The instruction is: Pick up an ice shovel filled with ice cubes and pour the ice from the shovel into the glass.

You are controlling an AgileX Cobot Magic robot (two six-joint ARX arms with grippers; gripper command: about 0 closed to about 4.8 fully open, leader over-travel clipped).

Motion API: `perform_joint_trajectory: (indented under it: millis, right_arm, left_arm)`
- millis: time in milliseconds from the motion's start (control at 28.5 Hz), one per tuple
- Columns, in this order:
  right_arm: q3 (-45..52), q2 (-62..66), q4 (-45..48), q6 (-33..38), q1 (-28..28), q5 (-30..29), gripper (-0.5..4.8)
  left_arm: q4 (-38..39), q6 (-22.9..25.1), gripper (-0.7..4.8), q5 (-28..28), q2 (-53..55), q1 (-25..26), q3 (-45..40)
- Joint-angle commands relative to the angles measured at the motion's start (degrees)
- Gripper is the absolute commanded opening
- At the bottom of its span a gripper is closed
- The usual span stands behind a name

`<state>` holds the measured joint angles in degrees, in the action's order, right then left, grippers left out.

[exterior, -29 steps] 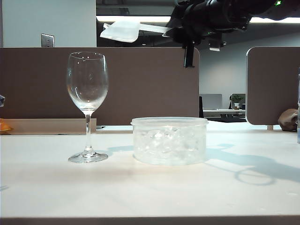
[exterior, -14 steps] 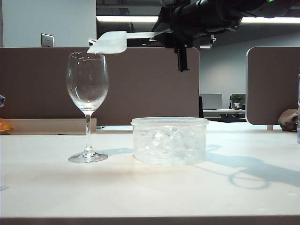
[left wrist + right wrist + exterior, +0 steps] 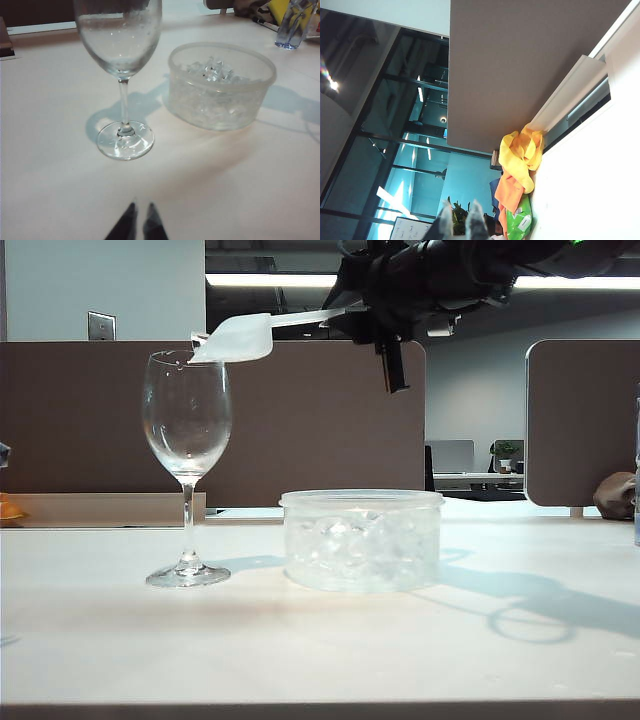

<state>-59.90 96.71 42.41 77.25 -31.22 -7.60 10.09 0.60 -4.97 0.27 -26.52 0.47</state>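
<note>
Two grippers are mine to mind, and only one is busy. My right gripper (image 3: pixel 362 312) hangs high over the table (image 3: pixel 320 640), pinching the thin handle of the ice shovel (image 3: pixel 235 340); the blade juts toward the glass (image 3: pixel 187 465) and tips down, its front edge right at the rim. In the right wrist view the fingertips (image 3: pixel 470 220) stand nearly together, which fits a clamp on so slim a stem, though the shovel itself does not show there.

My left gripper (image 3: pixel 136 224) rests low near the table, tips pressed together on nothing, looking at the foot of the glass and the round tub (image 3: pixel 220 92) just beside it.

I cannot make out any ice cubes on the blade. The bowl of the glass looks empty, so I judge the pour as only starting.

The shovel is light, stiff plastic, and holding it far back on the handle gives good reach but little control over twist. The glass worries me more: it is tall, thin-stemmed and top-heavy, so a nudge at the rim could topple it. Ice is slick and will likely slide all at once and may bounce off the rim, so I would tilt slowly.
</note>
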Motion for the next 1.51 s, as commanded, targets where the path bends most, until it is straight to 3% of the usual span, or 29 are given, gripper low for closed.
perform_joint_trajectory:
  millis: [35,350,1506]
  right_arm:
    - [-0.85,-0.26,0.61,-0.94,0.0,-0.17,-0.06]
    - [-6.51,-0.24,-5.55,-4.04,-0.02,-1.53,-0.06]
    - [-6.8,-0.26,-6.03,-4.07,0.85,-1.97,-0.06]
  left_arm:
    - [-0.02,0.26,0.29,-0.2,0.07,0.07,-0.04]
    - [-0.02,0.24,0.29,-0.2,0.07,0.07,-0.02]
    - [-0.02,0.24,0.29,-0.22,0.04,0.07,-0.04]
